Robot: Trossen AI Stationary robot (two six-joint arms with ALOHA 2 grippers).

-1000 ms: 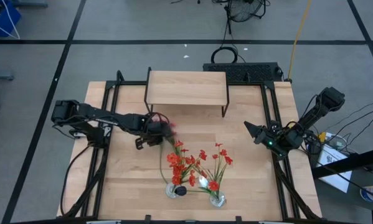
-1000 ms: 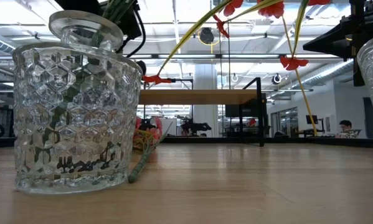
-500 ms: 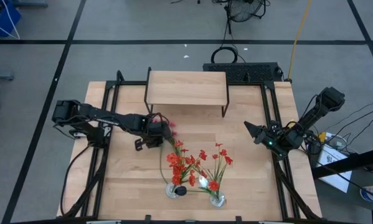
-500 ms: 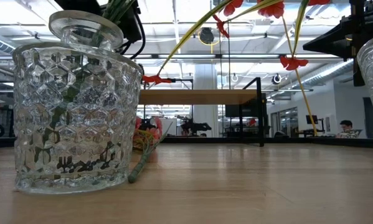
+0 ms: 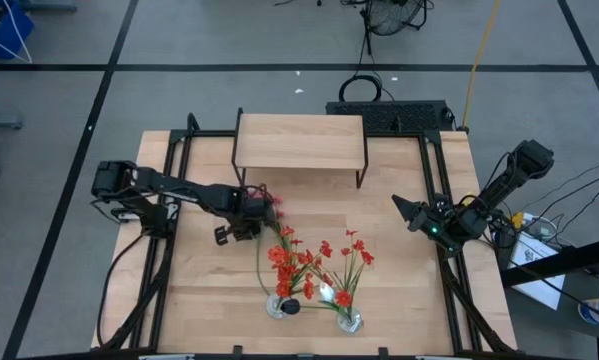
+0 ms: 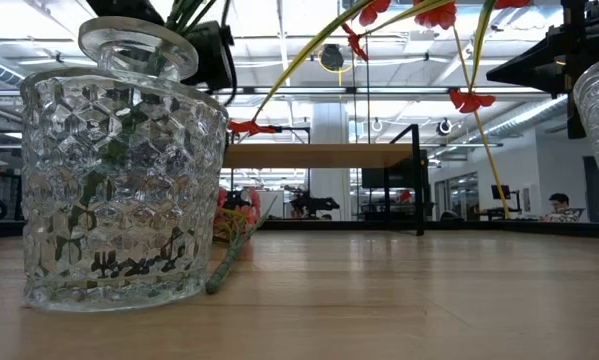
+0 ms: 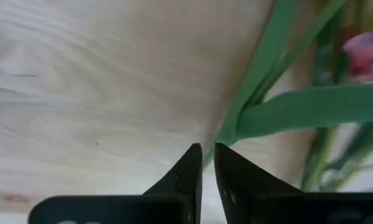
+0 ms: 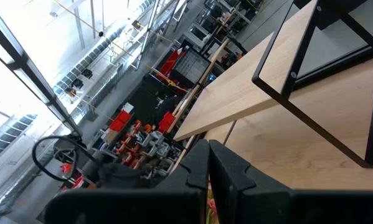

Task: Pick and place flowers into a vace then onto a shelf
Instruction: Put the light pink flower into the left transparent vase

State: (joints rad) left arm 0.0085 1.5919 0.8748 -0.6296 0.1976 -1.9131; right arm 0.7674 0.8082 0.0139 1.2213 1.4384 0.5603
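The desk (image 5: pixel 399 285), a light wooden top on a black frame, is seen from above with both arms reaching in from its sides. The shelf (image 5: pixel 300 140) is set at the far edge of the desk, its pale board carried on thin black legs. Two glass vases are placed at the near edge: the left vase (image 5: pixel 277 306) and the right vase (image 5: pixel 349 322), both already filled with flowers (image 5: pixel 309 262), whose red blossoms are spread above them.

A further loose stem (image 7: pixel 270 59) is laid on the desk in front of the shelf, its pink blossom (image 5: pixel 273 203) just beside the left end effector (image 5: pixel 241 205). In the left wrist view the fingers (image 7: pixel 187 174) are seen nearly pressed together, with the green stalk running right up to their tips; whether it is pinched cannot be told.

The right end effector (image 5: pixel 407 212) is held at the desk's right edge, well apart from the flowers, its fingers (image 8: pixel 198 163) pressed together on nothing.

Beyond the desk, a grey floor with dark lines and cables is shown.
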